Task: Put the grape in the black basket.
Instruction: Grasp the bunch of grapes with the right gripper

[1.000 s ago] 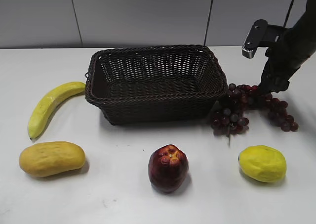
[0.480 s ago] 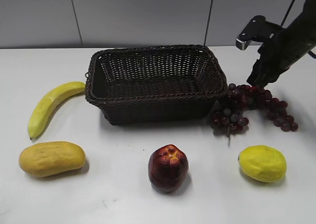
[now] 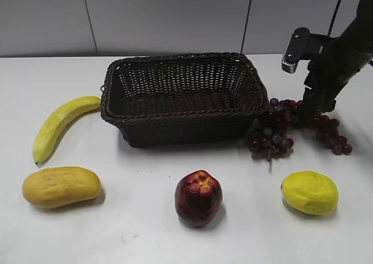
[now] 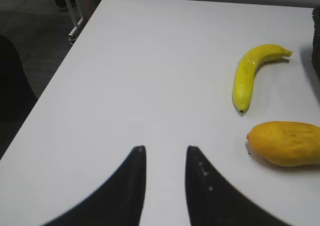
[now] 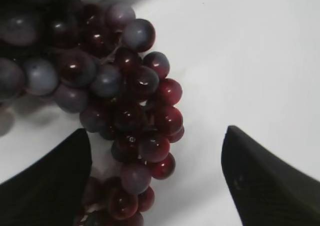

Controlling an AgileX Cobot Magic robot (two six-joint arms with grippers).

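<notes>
below, the grape [image 5: 125,111] lies on the table just right of the black basket [image 3: 180,98], straddled by the spread right gripper [image 5: 157,178]; a central, deep closure is advised; the left gripper [image 4: 165,158] is parted, empty.

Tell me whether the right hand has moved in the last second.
Yes. The right hand lifted up and toward the black basket, then dropped again; it is now low over the bunch, open.

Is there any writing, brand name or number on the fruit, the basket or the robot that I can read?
None. No text shows on the basket, the grapes, the other fruit, the table or either hand in any view. The dark camera block on the right arm bears no readable mark.
</notes>
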